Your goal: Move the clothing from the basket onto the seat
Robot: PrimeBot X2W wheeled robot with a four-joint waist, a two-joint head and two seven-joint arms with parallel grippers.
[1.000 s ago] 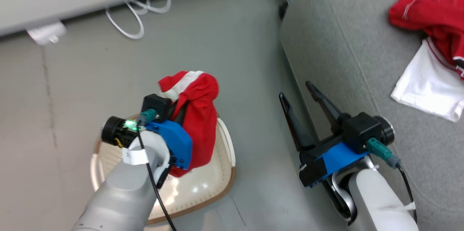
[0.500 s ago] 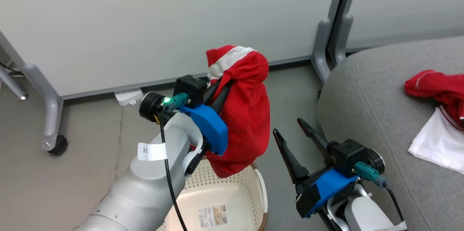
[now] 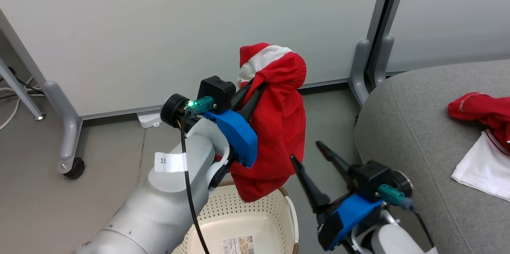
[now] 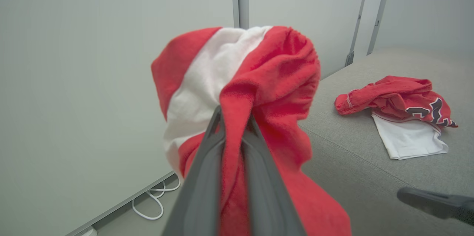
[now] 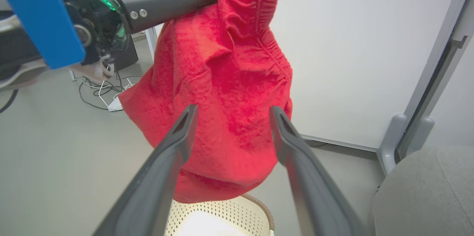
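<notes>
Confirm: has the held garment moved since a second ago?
Yes. In the left claw, the garment has risen against the basket: earlier it hung inside, now its bottom hangs near the rim.

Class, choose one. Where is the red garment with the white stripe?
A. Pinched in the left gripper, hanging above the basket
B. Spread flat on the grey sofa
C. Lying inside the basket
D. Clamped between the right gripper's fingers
A: the left gripper is shut on the red and white garment, which hangs above the basket. The right gripper stands open beside it and holds nothing.
</notes>
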